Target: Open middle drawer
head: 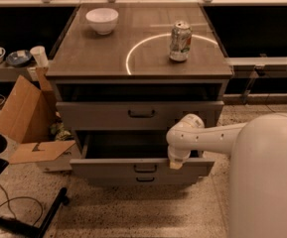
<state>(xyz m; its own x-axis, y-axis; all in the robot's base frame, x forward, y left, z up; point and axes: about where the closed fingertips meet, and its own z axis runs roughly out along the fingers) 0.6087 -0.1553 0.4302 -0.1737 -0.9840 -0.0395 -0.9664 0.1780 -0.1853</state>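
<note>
The middle drawer [108, 168] of the grey cabinet stands pulled out toward me, its dark inside showing behind the low front. Its small dark handle [145, 168] sits at the centre of the front. My gripper [175, 163] hangs from the white arm at the top edge of this drawer's front, just right of the handle. The taller top drawer [98, 116] is above it and the lowest drawer [113, 181] shows just beneath it.
A white bowl [102, 20] and a drinks can [180, 41] stand on the cabinet top [83, 58]. An open cardboard box [26, 118] lies on the floor at the left. A low shelf with dishes and a cup [38, 56] is behind it. My white body [267, 182] fills the lower right.
</note>
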